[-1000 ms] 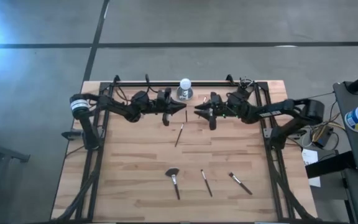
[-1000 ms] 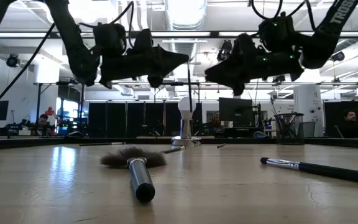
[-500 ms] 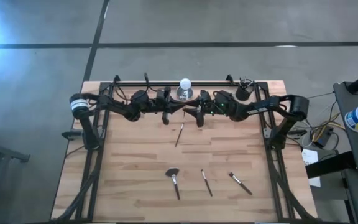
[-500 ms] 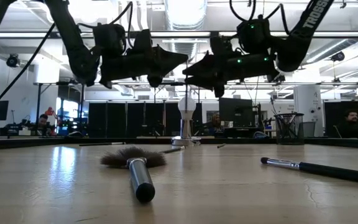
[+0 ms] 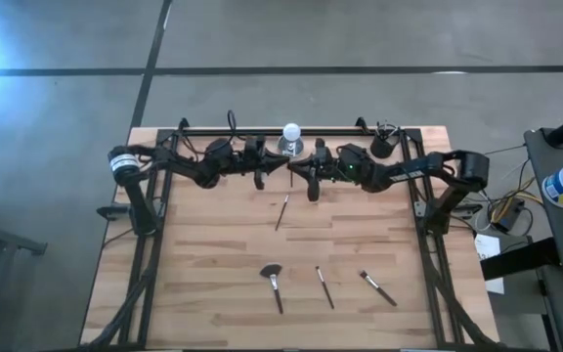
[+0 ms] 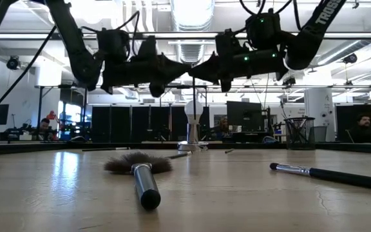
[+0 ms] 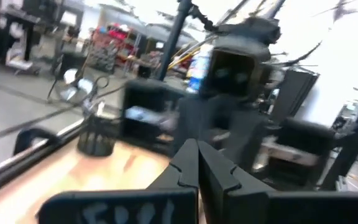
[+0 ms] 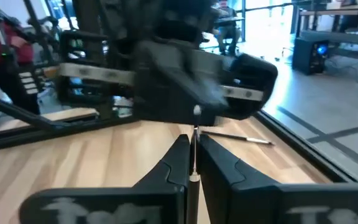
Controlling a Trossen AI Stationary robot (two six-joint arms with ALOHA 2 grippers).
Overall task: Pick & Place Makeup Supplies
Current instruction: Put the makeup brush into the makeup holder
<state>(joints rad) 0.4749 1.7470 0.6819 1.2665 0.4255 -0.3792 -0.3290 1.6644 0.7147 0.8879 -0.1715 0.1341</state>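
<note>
As right gripper (image 5: 293,168) pinches it, slim brush (image 8: 195,127), long axis along jaws

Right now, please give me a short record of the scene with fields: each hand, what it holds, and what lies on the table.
left hand: shut, in the air over the table's far part, tip to tip with the right hand
right hand: shut on a slim stick
loose on table: fan brush, middle brush, small brush, right-side brush
far edge: white ball, black cup
</note>
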